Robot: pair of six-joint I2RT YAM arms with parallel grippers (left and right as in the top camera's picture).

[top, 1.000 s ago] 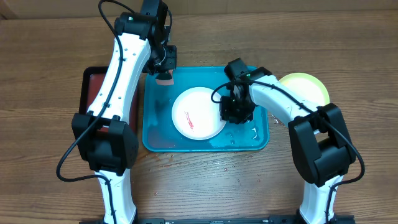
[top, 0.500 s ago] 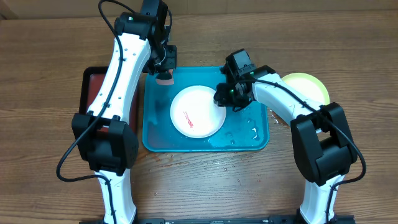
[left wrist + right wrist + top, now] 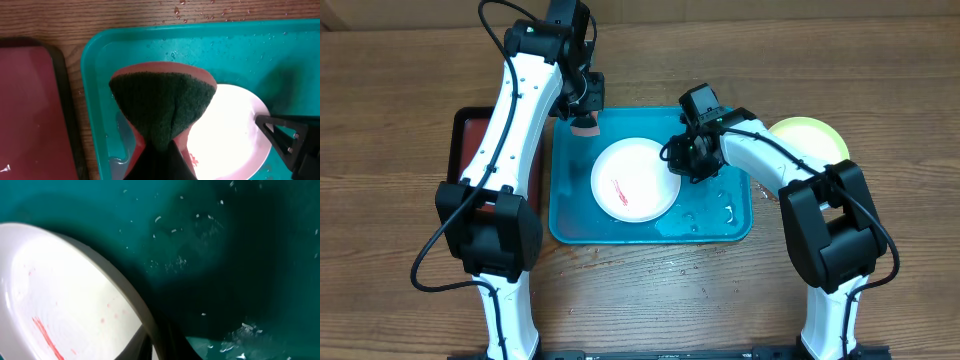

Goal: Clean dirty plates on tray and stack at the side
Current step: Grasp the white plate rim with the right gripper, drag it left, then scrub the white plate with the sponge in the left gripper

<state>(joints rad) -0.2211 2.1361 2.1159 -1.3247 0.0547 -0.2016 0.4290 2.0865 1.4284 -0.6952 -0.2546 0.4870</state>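
**Ana:** Wood-grain worktop (image 3: 640, 300) all round. What sits on it?

**Ben:** A large turquoise-blue rectangular plastic tray (image 3: 570, 215) in the middle, its floor wet with droplets. A smaller dark red tray (image 3: 470, 140) with a black rim is just beside its left edge. A yellow-green round plastic plate (image 3: 815, 140) lies on the worktop off to the right.

**Ana:** And the dirty one?

**Ben:** The white round plastic plate (image 3: 632, 180) is inside the turquoise tray, with a red-orange streak on its face.

**Ana:** Where is it relative to the right fingers (image 3: 167, 342)?

**Ben:** They are at its right rim and pinched on the edge. In the wrist view the rim runs straight into the dark finger, with deep shadow under that side.

**Ana:** The left fingers (image 3: 157, 165)?

**Ben:** Clamped on a sponge (image 3: 162, 105), dark green scouring face over pinkish-orange foam. It hangs over the tray's far-left part, near the plate's upper-left rim. It does not touch the tray.
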